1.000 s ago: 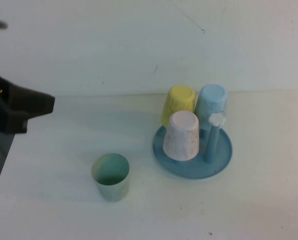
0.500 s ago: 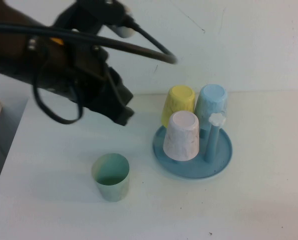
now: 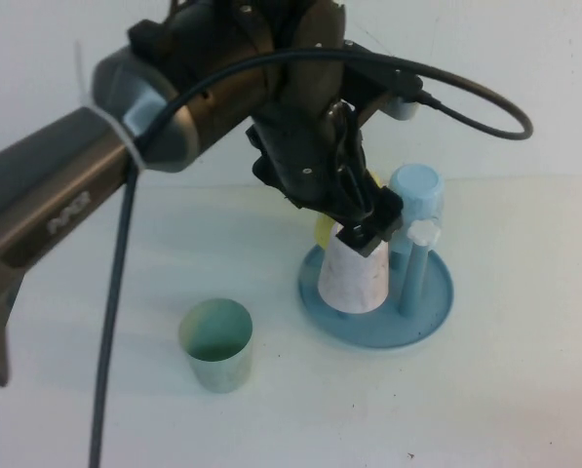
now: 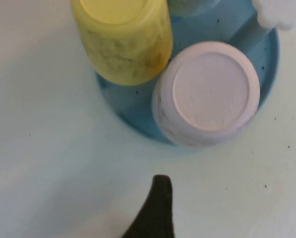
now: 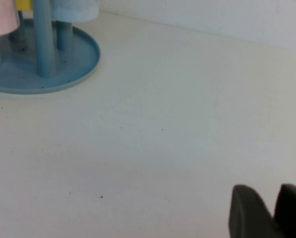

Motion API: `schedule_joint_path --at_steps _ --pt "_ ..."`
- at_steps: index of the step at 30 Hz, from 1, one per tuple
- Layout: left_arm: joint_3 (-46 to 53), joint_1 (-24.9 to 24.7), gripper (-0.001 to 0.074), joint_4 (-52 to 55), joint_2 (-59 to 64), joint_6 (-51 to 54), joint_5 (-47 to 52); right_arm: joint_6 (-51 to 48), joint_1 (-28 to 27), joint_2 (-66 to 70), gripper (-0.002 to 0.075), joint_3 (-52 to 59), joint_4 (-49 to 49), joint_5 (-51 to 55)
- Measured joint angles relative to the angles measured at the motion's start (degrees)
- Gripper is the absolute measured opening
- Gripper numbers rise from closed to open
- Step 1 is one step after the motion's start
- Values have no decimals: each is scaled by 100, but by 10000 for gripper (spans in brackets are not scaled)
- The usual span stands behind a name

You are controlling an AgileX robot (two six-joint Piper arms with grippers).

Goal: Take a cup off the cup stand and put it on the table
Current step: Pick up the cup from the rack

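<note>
Nearest the robot on the large plain white tabletop (image 3: 524,409) stands one pale green plastic cup (image 3: 215,344), upright, mouth open to the ceiling — well apart from the stand. Beyond it sits the round blue dish-like cup stand (image 3: 429,322) with its upright pegs; one white flower-shaped knob (image 3: 424,233) shows bare. Three cups ride the pegs, all upside down: the pale pink speckled handleless plastic cup (image 3: 354,281) at the near side, long axis upright with its flat base up and mouth down toward the dish, a yellow plastic cup (image 4: 124,37) just beside it, and a light blue plastic cup (image 3: 417,192) at the back. Over them the left arm reaches in from the left, angled down, its black left gripper (image 3: 367,237) poised at the pink cup's base — whether its fingers are spread or closed, I cannot tell. The right gripper (image 5: 266,210) hangs low over bare table, off to the side of the stand, fingers nearly together, holding nothing.
</note>
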Motion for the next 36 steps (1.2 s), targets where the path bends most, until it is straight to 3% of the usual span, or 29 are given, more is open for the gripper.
schedule_joint_path --at_steps 10,28,31,34,36 --pt "-1335 0 691 -71 1290 -316 261 0 0 0 127 0 0 0" --pt "-1430 0 692 54 1860 -649 132 0 0 0 127 0 0 0" --pt "-1430 0 663 54 1954 -792 132 0 0 0 127 0 0 0" --pt "-1430 0 581 85 1992 -875 132 0 0 0 127 0 0 0" --pt "-1466 0 582 121 1992 -888 154 0 0 0 127 0 0 0"
